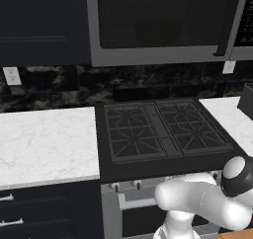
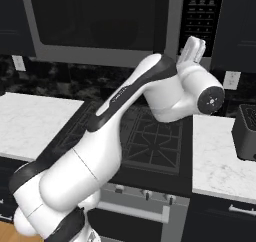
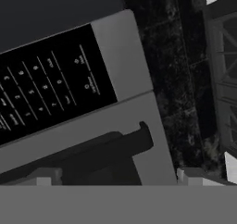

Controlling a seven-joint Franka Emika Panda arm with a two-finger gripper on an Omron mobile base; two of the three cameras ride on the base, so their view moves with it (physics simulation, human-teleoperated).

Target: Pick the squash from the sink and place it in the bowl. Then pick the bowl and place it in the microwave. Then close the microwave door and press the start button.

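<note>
Apparently, the gripper (image 2: 192, 49) is raised just in front of the microwave (image 2: 120, 21), beside its control panel (image 3: 46, 93), because the microwave door (image 1: 158, 20) is already closed and the start button must be pressed; the jaws' state cannot be told.
</note>
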